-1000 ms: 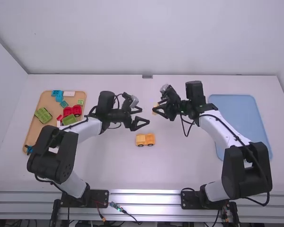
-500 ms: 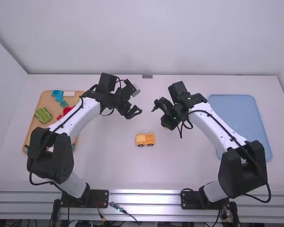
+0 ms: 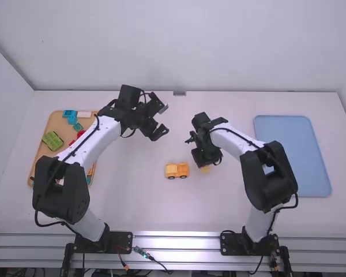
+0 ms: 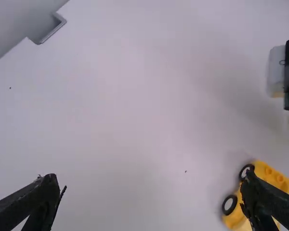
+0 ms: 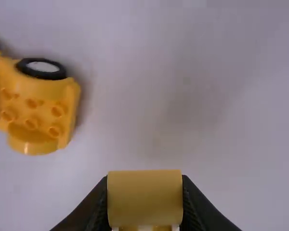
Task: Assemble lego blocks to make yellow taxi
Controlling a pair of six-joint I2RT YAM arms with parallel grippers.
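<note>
Watching the yellow wheeled base (image 3: 177, 170) standing on the worktop (image 3: 138, 202), we are judging the taxi to be partly built: wheels are in place, and a raised piece seems to be sitting toward its left. Studs are showing on the end facing the right gripper (image 5: 145, 188), so we are reckoning that more blocks, probably a roof, are still needing to go on. The right fingers are closing on a yellow block (image 5: 144, 204), gripping it by its sides, just right of the base and apart from it. The left gripper (image 4: 151, 185) is hanging far and left of the base, fingers wide apart, holding nothing. Other blocks are lying on the tan tray (image 3: 41, 158) at left; the blue tray (image 3: 291, 156) is lying at right.

Against the earlier frame, we are noting the right arm folding back and bringing its block nearer, level with the base; the left gripper is drifting slightly left, the base staying put.
</note>
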